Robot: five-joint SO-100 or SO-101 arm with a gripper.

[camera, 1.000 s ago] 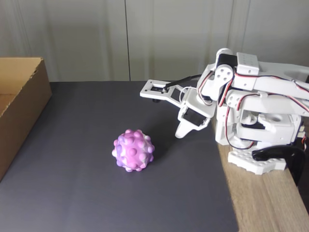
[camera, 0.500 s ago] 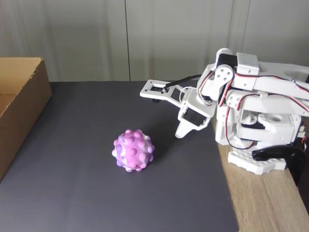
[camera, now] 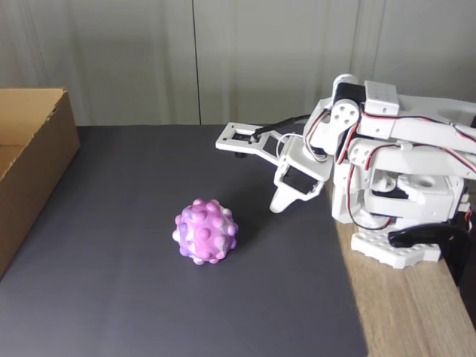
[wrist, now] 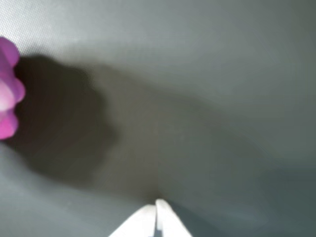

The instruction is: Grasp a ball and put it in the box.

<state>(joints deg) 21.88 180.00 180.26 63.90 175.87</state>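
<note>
1 ball (camera: pixel 205 231) lies on the mat (camera: pixel 111 297); fingers (wrist: pixel 148 222) closed together.

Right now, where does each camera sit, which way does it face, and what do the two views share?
Wrist view: rides on the arm, looking down at the dark mat; the closed gripper tips enter from the bottom edge, the ball at the left edge.
Fixed view: stands in front of the table, angled down across the mat; shows part of the folded arm, gripper, ball and box at left.
Shared: ball, mat, gripper.
</note>
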